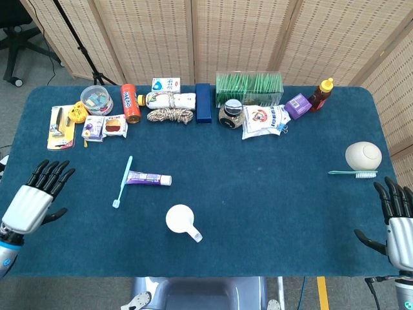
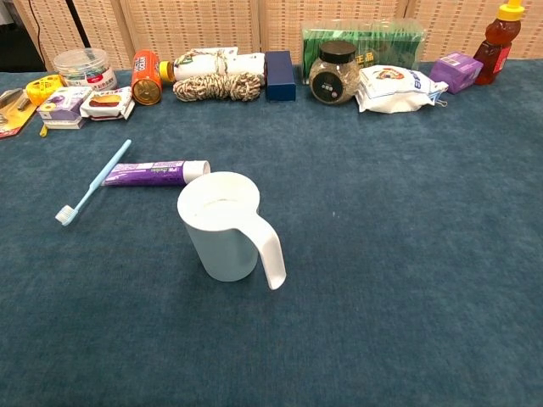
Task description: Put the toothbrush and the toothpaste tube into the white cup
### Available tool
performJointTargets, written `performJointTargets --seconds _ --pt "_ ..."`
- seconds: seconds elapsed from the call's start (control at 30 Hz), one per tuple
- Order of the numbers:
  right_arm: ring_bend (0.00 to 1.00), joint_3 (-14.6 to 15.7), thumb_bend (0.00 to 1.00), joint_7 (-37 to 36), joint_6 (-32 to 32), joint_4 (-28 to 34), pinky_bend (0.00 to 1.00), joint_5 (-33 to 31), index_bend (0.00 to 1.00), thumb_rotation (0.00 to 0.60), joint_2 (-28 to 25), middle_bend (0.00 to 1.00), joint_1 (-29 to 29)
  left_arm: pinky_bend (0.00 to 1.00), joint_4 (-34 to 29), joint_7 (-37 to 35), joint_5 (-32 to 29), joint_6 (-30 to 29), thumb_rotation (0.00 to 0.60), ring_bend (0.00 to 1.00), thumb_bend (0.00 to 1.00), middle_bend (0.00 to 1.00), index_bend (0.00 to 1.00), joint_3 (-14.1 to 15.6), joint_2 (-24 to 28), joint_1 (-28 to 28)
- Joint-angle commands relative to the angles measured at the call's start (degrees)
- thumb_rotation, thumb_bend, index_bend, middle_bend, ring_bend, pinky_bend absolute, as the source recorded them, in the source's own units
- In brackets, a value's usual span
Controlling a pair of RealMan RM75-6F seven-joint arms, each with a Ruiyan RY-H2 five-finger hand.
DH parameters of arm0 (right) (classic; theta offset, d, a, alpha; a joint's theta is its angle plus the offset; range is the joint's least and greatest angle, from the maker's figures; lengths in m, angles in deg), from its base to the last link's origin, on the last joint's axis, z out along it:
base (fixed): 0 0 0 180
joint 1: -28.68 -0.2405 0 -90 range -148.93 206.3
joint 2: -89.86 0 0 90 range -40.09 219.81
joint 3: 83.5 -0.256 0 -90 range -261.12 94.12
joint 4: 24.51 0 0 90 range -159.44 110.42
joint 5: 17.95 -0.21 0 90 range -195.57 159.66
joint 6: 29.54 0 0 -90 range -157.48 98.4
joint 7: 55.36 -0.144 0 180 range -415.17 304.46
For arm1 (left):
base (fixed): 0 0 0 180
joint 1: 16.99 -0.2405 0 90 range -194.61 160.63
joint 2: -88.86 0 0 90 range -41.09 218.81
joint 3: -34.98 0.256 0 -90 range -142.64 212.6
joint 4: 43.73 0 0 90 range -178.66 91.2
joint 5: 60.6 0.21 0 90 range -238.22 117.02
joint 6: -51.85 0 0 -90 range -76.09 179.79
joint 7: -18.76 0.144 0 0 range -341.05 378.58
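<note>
A light blue toothbrush (image 1: 122,181) (image 2: 92,184) lies flat on the blue table, bristles toward the front. Right beside it lies a purple toothpaste tube (image 1: 148,178) (image 2: 156,173) with a white cap. The white cup (image 1: 180,219) (image 2: 221,225) stands upright in front of them, handle toward the front right, nothing visible inside. My left hand (image 1: 35,197) hovers over the table's front left corner, fingers spread, holding nothing. My right hand (image 1: 399,222) sits at the front right edge, fingers spread and empty. Neither hand shows in the chest view.
A row of items lines the back: round tub (image 1: 97,99), orange can (image 1: 131,103), rope (image 1: 170,115), blue box (image 1: 204,102), green packet case (image 1: 249,87), jar (image 1: 231,113), white pouch (image 1: 265,119), honey bottle (image 1: 320,93). A second teal toothbrush (image 1: 352,173) and round white object (image 1: 363,155) lie far right.
</note>
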Motion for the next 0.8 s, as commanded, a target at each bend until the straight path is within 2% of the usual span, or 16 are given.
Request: performJointTargets --seconds 0.03,0.1,0.13,0.23,0.43,0.57,0.8 --pt "0.00 -0.10 0.00 0.22 -0.35 -0.12 0.00 -0.29 0.00 0.600 0.14 0.00 -0.18 0.00 11.42 -4.38 4.05 0.50 0.600 0.00 0.09 0.00 0.21 -0.67 -6.40 6.12" --pt "0.00 -0.28 0.00 0.23 -0.70 -0.18 0.00 -0.75 0.00 0.600 0.22 0.00 -0.36 0.00 17.55 -4.38 6.46 0.67 0.600 0.00 0.12 0.00 0.26 0.14 -8.98 8.72" --pt "0.00 -0.40 0.00 0.35 -0.81 -0.23 0.00 -0.99 0.00 0.600 0.29 0.00 -0.43 0.00 21.39 -4.82 7.54 1.16 0.600 0.00 0.16 0.00 0.27 0.99 -10.60 9.98" --pt "0.00 -0.41 0.00 0.76 -0.94 -0.35 0.00 -1.27 0.00 0.600 0.47 0.00 -0.44 0.00 27.92 -4.93 8.99 2.47 0.600 0.00 0.26 0.00 0.29 2.92 -13.56 12.07" --pt "0.00 -0.44 0.00 2.83 -1.89 -0.83 0.00 -1.88 0.00 0.600 1.50 0.00 -0.94 0.00 36.82 -5.19 9.62 3.87 0.600 0.00 0.26 0.00 0.29 4.78 -18.79 15.61" --pt "0.00 -0.55 0.00 3.65 -2.44 -0.96 0.00 -2.33 0.00 0.600 1.96 0.00 -1.26 0.00 40.14 -6.50 9.78 4.29 0.600 0.00 0.26 0.00 0.29 5.60 -20.67 16.89" --pt "0.00 -1.82 0.00 6.91 -5.08 -2.25 0.00 -6.09 0.00 0.600 3.88 0.00 -2.76 0.00 51.22 -11.99 9.24 4.73 0.600 0.00 0.27 0.00 0.29 7.73 -25.92 20.02"
